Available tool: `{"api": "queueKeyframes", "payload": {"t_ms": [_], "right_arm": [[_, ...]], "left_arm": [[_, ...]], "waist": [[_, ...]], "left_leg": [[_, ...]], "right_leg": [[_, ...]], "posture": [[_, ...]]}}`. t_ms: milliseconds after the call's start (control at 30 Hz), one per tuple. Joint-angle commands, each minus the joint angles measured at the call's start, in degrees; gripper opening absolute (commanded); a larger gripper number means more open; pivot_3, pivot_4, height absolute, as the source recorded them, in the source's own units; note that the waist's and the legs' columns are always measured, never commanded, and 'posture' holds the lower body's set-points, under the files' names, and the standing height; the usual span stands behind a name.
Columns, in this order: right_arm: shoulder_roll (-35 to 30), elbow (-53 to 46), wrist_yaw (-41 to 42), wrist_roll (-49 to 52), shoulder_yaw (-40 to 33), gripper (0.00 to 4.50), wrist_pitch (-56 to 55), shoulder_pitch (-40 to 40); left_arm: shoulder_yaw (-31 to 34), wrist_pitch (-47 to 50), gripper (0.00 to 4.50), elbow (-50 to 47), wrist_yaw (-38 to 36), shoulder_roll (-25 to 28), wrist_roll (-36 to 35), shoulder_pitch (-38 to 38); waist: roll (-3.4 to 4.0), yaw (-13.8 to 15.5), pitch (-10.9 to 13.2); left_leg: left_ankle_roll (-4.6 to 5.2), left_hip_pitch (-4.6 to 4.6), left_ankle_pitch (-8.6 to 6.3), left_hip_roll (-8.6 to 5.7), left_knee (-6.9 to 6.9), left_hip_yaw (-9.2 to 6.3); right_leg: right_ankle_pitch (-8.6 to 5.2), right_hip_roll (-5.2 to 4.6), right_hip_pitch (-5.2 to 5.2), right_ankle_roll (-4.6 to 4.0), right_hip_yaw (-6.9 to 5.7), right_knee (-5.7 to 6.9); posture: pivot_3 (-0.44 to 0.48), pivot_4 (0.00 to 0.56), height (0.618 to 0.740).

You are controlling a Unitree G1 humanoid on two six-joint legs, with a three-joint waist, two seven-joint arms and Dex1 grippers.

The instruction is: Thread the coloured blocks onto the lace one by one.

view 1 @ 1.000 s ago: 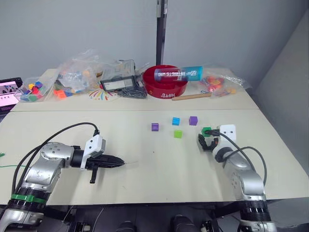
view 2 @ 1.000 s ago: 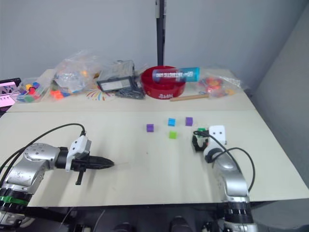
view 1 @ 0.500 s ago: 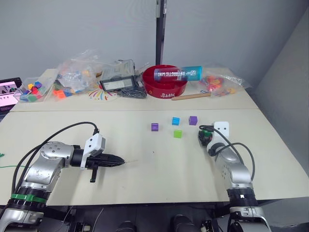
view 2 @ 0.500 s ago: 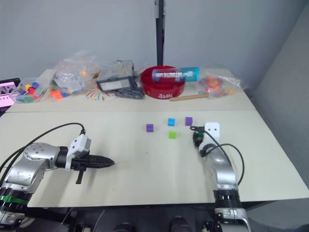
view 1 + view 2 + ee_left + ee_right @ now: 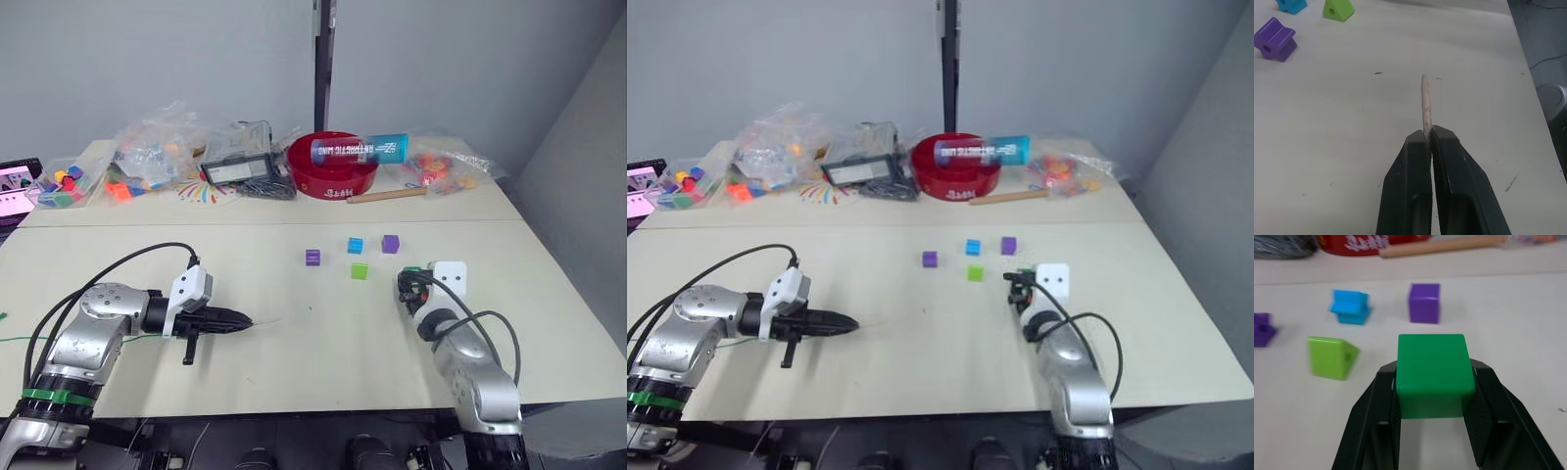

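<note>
My left gripper [image 5: 235, 320] is shut on the lace, whose pale stiff tip [image 5: 1424, 105] sticks out past the fingers and points right across the table. My right gripper [image 5: 405, 285] is shut on the dark green block [image 5: 1432, 374], clamped between both fingers at the table's right side. The other coloured blocks lie on the table just beyond it. They are a purple one [image 5: 313, 258], a blue one [image 5: 356, 245], a second purple one [image 5: 391, 244] and a light green one [image 5: 360, 271]. The two grippers are far apart.
Along the back stand a red bowl [image 5: 333, 166] with a blue tube lying across it, a wooden stick [image 5: 387, 195], plastic bags of toy pieces [image 5: 157, 147] and a box of coloured pieces [image 5: 61, 184]. The table's right edge [image 5: 568, 294] is near my right arm.
My right gripper was open around the dark green block. It has shut on it and drawn slightly back and left with it. My left gripper has stayed put with the lace.
</note>
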Motion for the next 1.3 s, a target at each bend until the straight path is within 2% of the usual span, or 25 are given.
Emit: {"api": "queueKeyframes", "payload": {"t_ms": [33, 133, 333, 467, 567, 667, 1000, 1200, 1267, 1300], "right_arm": [[-0.13, -13.27, 0.11, 2.35, 7.14, 1.18, 6.27, 5.46], [-0.14, -20.75, -0.35, 3.73, 13.19, 1.18, 10.85, 13.94], [-0.74, -19.80, 0.85, 4.77, 11.36, 1.18, 13.56, 15.20], [0.95, -17.47, 4.05, 9.96, 11.77, 1.18, 15.86, 16.21], [-3.48, -9.29, 7.30, 4.62, 15.48, 1.18, 9.51, 10.89], [-4.50, -6.78, 8.36, 3.68, 16.73, 1.18, 6.66, 9.62], [-2.24, 2.10, 7.95, 0.25, 19.11, 1.18, 0.63, 9.83], [-2.06, 2.49, 8.46, -0.09, 19.15, 1.18, -0.56, 11.07], [-2.34, 1.19, 9.25, 0.48, 18.92, 2.23, -1.36, 11.85], [-2.45, 0.51, 9.76, 0.97, 18.64, 2.49, -1.58, 12.12]], "left_arm": [[0.41, -1.30, 0.00, 0.49, -0.62, 0.18, -0.03, -1.45], [-0.26, -1.53, 0.00, 1.62, -1.34, -0.01, 0.29, -2.47], [-0.46, -1.88, 0.00, 2.26, -2.17, -0.18, 0.62, -3.04], [-0.53, -2.13, 0.00, 2.57, -2.72, -0.05, 0.87, -3.33], [-0.72, -2.15, 0.00, 3.38, -3.42, 0.33, 1.19, -4.08], [-0.81, -2.19, 0.00, 3.54, -3.62, 0.37, 1.19, -4.25], [-1.40, -2.32, 0.00, 4.63, -3.90, -0.23, 1.56, -5.22], [-1.70, -2.84, 0.00, 5.14, -4.00, -0.27, 1.46, -5.34], [-1.82, -3.13, 0.00, 5.48, -4.05, -0.34, 1.52, -5.46], [-1.85, -3.18, 0.00, 5.58, -4.09, -0.36, 1.51, -5.51]], "waist": [[0.00, -0.02, 0.00], [-0.02, 0.30, -0.01], [-0.08, 0.13, -0.01], [-0.08, 0.06, -0.01], [-0.13, -0.13, 0.02], [-0.15, 0.12, 0.01], [-0.25, -0.16, -0.05], [-0.28, -0.38, -0.07], [-0.28, -0.35, -0.07], [-0.28, -0.32, -0.07]], "left_leg": [[0.00, 0.00, 0.00, 0.00, 0.00, 0.02], [0.02, 0.00, -0.01, -0.01, -0.02, -0.13], [-0.03, 0.05, 0.01, -0.01, 0.02, -0.02], [0.00, 0.05, 0.00, 0.03, -0.01, -0.08], [0.02, 0.04, -0.01, 0.04, -0.02, -0.07], [0.01, 0.07, -0.01, 0.02, -0.01, -0.05], [0.01, 0.15, -0.01, 0.05, -0.01, -0.09], [0.01, 0.19, -0.01, 0.08, -0.01, -0.09], [0.01, 0.18, -0.01, 0.08, -0.01, -0.10], [0.01, 0.18, -0.01, 0.08, -0.01, -0.10]], "right_leg": [[0.00, 0.00, 0.00, 0.00, 0.01, -0.01], [-0.13, 0.00, 0.05, -0.01, -0.11, 0.03], [-0.15, -0.03, 0.11, -0.02, -0.05, -0.09], [-0.19, 0.04, 0.07, -0.07, -0.08, -0.02], [-0.20, 0.05, 0.05, -0.09, -0.07, 0.00], [-0.20, 0.02, 0.10, -0.08, -0.08, -0.06], [-0.21, 0.07, 0.11, -0.07, -0.09, 0.08], [-0.20, 0.11, 0.13, -0.09, -0.08, 0.12], [-0.20, 0.11, 0.13, -0.10, -0.08, 0.12], [-0.20, 0.10, 0.13, -0.10, -0.08, 0.12]], "posture": [[0.000, 0.150, 0.731], [0.000, 0.150, 0.731], [0.000, 0.150, 0.731], [0.000, 0.150, 0.731], [0.000, 0.150, 0.731], [0.000, 0.150, 0.731], [0.000, 0.150, 0.731], [0.000, 0.150, 0.731], [0.000, 0.150, 0.731], [0.000, 0.150, 0.731]]}}
